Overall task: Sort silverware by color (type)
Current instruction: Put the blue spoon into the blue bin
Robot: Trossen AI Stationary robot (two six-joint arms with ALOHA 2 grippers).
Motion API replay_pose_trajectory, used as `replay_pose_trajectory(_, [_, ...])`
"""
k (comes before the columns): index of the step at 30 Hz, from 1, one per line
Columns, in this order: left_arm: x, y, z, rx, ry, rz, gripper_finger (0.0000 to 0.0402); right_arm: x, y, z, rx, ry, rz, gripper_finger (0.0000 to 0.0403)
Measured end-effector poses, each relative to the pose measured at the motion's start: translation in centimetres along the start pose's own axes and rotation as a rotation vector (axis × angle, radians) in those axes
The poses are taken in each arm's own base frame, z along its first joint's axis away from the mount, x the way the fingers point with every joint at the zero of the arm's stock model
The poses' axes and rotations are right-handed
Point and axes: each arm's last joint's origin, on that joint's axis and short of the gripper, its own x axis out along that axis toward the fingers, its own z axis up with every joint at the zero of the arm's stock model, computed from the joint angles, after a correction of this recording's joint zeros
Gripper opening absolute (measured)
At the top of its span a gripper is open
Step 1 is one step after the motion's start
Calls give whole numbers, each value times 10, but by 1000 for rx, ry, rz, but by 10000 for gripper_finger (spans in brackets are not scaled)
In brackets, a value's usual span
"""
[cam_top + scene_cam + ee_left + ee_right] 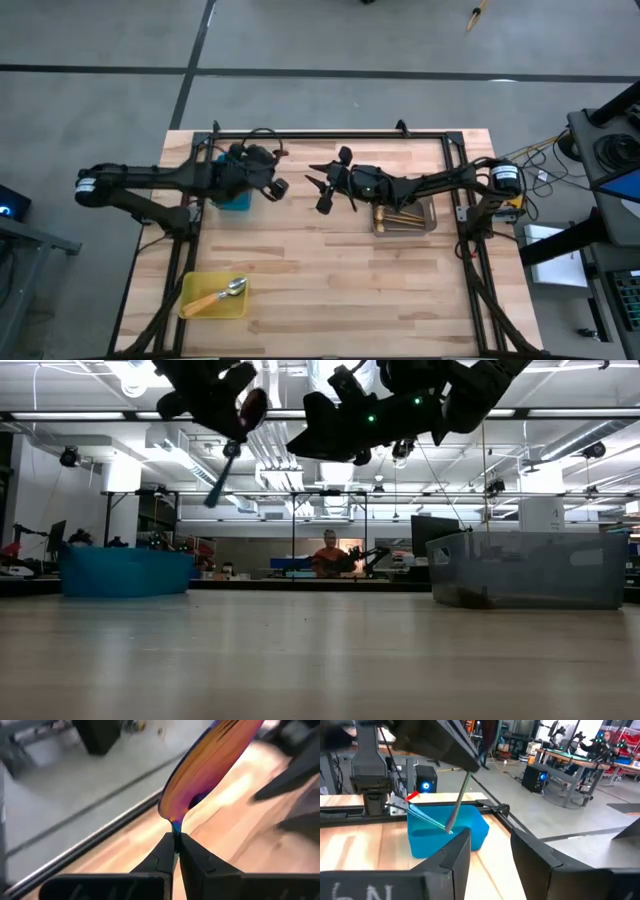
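Observation:
My left gripper [272,187] is high above the table beside the teal tray [236,198], shut on an iridescent blue-purple spoon. The spoon's bowl [210,765] fills the left wrist view, and its teal handle [220,480] hangs below the gripper [240,410] in the low view. My right gripper [325,190] hovers open just right of it, also high [350,420], touching nothing. Its wrist view shows the hanging handle [460,800] over the teal tray [445,832], where more teal-handled spoons [427,817] lean on the wall. My left gripper pinches the iridescent spoon between its two fingertips [162,852] at the thin neck [176,827], just below the bowl. The spoon is lifted clear. Its bowl is up beside the fingers and its handle slants down below them.
A grey tray [405,218] with gold spoons sits under the right arm, toward the table's right. A yellow tray [213,295] near the near-left corner holds an orange-handled spoon [222,293]. Bare wood lies across the middle and near right. A person shows far off [330,555].

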Motion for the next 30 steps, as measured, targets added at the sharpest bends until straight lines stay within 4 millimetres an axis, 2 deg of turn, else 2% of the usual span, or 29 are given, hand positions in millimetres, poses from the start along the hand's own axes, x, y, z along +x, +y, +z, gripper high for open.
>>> replay_pose_trajectory(12, [17,70,4,-31,449,134,0,-14,-8,13,-50,86,7,133])
replay_pose_trajectory(18, [25,103,-2,-164,638,98,0,-25,-13,16,-119,180,23,132])
replay_pose_trajectory(22, [27,118,-5,-206,717,75,3,-32,-16,20,-149,217,32,125])
replay_pose_trajectory(30, [34,142,-6,-282,761,97,2,-43,-20,23,-173,279,45,115])
